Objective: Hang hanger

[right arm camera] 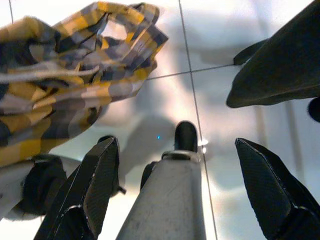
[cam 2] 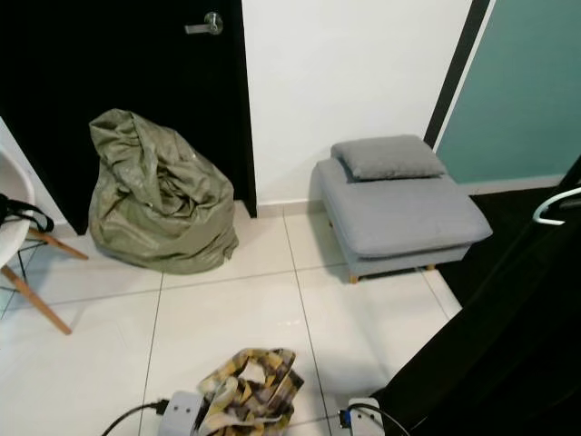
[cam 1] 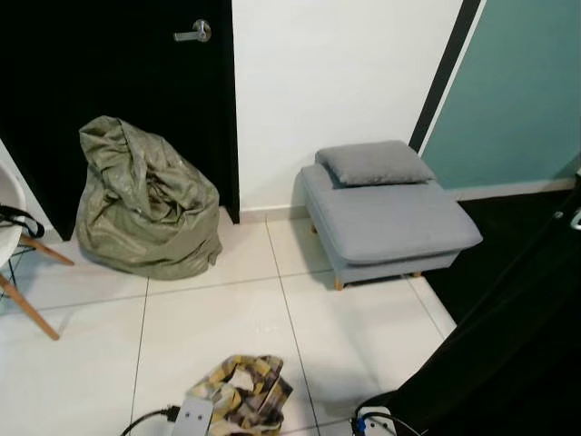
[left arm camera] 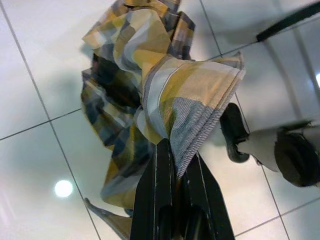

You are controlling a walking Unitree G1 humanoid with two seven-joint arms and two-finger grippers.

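Room had a white glossy tiled floor (cam 1: 227, 318) with thin dark grout lines. A black door (cam 1: 118, 73) with a silver lever handle (cam 1: 195, 34) stood at the back, a white wall (cam 1: 336, 73) beside it, then a teal panel (cam 1: 517, 91) edged by a black strip. A crumpled olive-green sack (cam 1: 145, 200) sat on the floor against the door. A grey low seat (cam 1: 386, 222) with a grey cushion (cam 1: 372, 163) on top stood by the white wall on short wooden feet. The edge of a white chair (cam 1: 14, 236) with wooden legs showed at the robot's left. A large black garment (cam 2: 508, 336) hung on the robot's right, with a white hanger hook (cam 2: 556, 207) poking out near its top (only the hook was visible, the rest was under the cloth).

A yellow, grey and dark plaid shirt (left arm camera: 150, 85) hung low in front of the robot, bunched and folded, just above the tiles. Left gripper (left arm camera: 175, 155) had its fingers pinched tight on a fold of that shirt. Right gripper (right arm camera: 180, 170) hung spread wide with nothing between its fingers, the shirt beside it and the black garment's edge near.
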